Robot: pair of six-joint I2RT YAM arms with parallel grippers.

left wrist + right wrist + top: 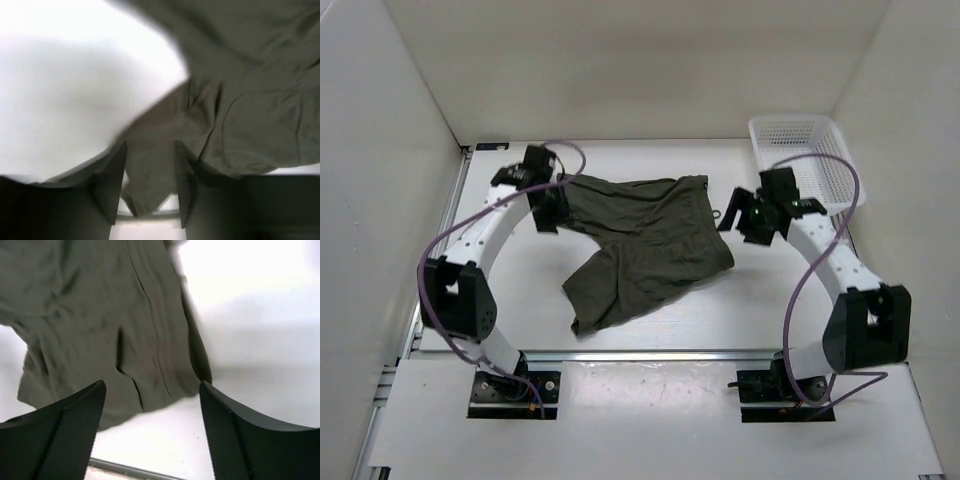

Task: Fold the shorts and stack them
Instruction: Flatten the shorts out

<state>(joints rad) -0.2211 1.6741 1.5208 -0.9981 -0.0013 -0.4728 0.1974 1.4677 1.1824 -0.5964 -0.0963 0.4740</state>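
Note:
The dark olive-green shorts (pixel 645 240) lie crumpled in the middle of the white table, with the waistband toward the right and one leg trailing toward the near left. My left gripper (pixel 552 207) is at the shorts' far left corner and is partly open. In the left wrist view the cloth (pixel 250 100) lies beyond the two open fingers of my left gripper (pixel 149 150). My right gripper (pixel 745 218) is open and empty just off the shorts' right edge. In the right wrist view the shorts (pixel 90 315) lie beyond the spread fingers of my right gripper (pixel 152 385).
A white plastic mesh basket (pixel 800 150) stands at the far right corner, behind the right arm. White walls enclose the table on the left, far and right sides. A metal rail (pixel 650 353) runs along the near edge.

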